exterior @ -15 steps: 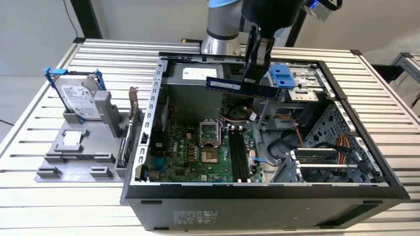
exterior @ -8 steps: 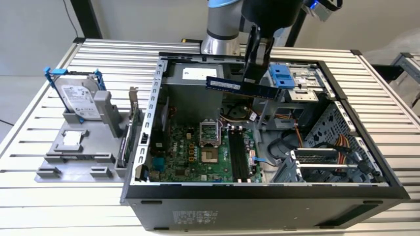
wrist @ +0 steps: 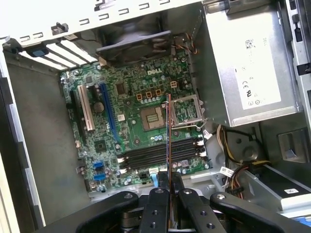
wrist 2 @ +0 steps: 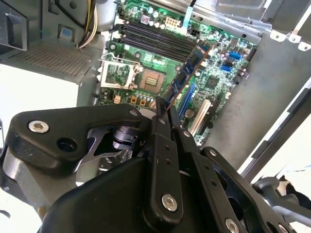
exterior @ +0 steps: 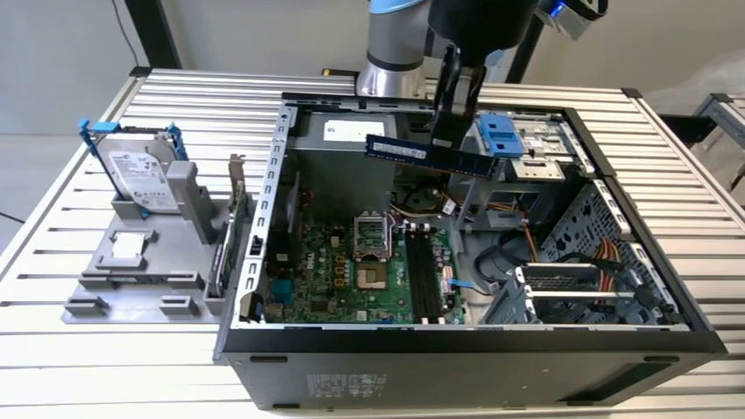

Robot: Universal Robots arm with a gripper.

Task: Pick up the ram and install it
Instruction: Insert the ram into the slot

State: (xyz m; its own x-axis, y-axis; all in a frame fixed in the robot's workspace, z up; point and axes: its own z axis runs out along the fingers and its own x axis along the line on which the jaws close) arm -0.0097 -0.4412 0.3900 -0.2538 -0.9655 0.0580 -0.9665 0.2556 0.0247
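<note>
The tool [exterior: 447, 138] pinches the ram [exterior: 428, 155] by its upper edge and holds it in the air above the open computer case [exterior: 466, 349], well apart from the motherboard [exterior: 349, 271]. The pickup is done; seating the ram in the memory slots [wrist: 160, 153] is not. The exterior view shows the ram's height over the case. The first wrist view shows it edge-on, lying across the slots rather than along them.

Dark-blue ram [exterior: 402, 150], green motherboard [exterior: 338, 271], black tool [exterior: 447, 141], silver ribbed table [exterior: 117, 353]
</note>
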